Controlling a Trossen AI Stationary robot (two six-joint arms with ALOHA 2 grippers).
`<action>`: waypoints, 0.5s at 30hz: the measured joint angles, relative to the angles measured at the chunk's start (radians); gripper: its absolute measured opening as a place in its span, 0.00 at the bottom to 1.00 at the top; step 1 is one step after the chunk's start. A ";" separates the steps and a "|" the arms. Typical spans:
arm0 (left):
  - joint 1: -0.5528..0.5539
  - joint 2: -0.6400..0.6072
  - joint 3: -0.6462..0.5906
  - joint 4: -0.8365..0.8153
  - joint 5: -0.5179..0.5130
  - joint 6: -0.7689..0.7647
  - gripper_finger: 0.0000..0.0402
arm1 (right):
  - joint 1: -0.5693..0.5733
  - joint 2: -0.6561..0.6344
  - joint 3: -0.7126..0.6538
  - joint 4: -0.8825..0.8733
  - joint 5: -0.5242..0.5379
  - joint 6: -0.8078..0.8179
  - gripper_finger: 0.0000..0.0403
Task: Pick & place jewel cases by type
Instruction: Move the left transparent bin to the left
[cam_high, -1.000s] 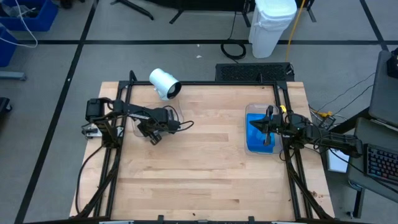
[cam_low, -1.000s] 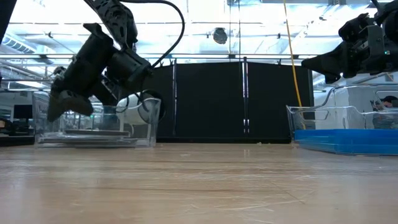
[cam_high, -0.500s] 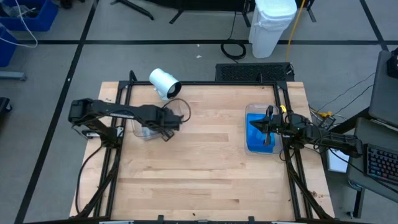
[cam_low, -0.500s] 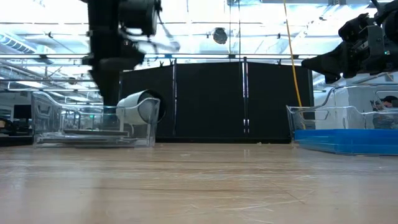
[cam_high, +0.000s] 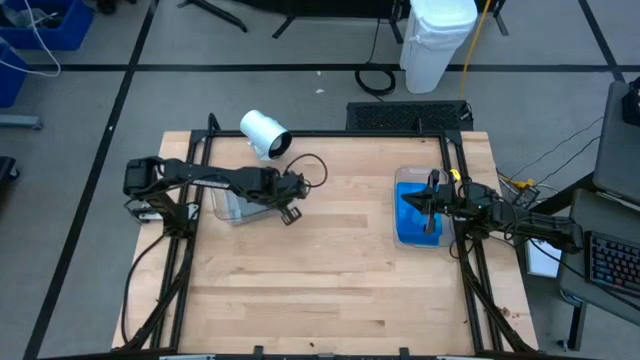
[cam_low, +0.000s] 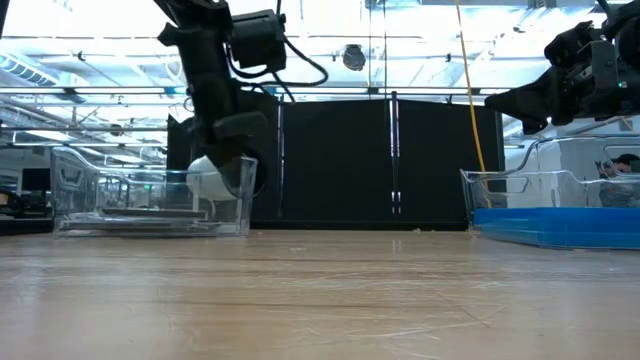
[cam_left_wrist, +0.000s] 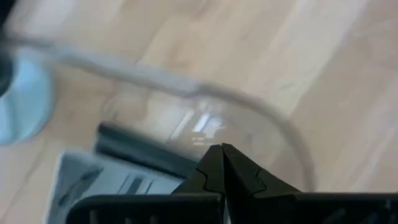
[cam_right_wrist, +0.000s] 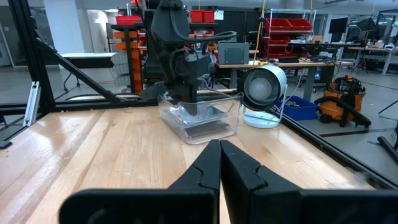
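The dark grey jewel cases (cam_right_wrist: 207, 128) lie flat inside a clear tray (cam_high: 240, 200) on the table's left side. They show in the low view as a dark stack (cam_low: 150, 213) on the tray floor. My left gripper (cam_high: 291, 203) is shut and hovers over the tray's right end (cam_left_wrist: 273, 134), touching nothing. The blue jewel cases (cam_high: 412, 220) lie in a second clear tray (cam_low: 520, 195) on the right. My right gripper (cam_high: 430, 212) is shut and hangs still above them, clear of the blue stack (cam_low: 560, 226).
A white cylinder (cam_high: 264, 133) lies on its side at the far edge, just behind the left tray. Black frame rails (cam_high: 180, 250) run along both table sides. Bare wood (cam_high: 340, 260) stretches between the two trays and toward the near edge.
My left gripper has swung toward the table's right, turning from a slant to nearly upright; it now stands over the tray's right end. The right arm has kept still.
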 joint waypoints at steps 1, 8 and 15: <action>0.000 0.004 0.000 0.016 0.016 0.016 0.00 | 0.000 0.000 0.000 0.000 0.000 0.000 0.00; -0.005 0.016 0.000 0.007 0.086 -0.005 0.00 | 0.000 0.000 0.000 0.000 0.000 0.000 0.00; -0.043 0.016 0.000 -0.021 0.150 -0.065 0.00 | 0.000 0.000 0.000 0.000 0.000 0.000 0.00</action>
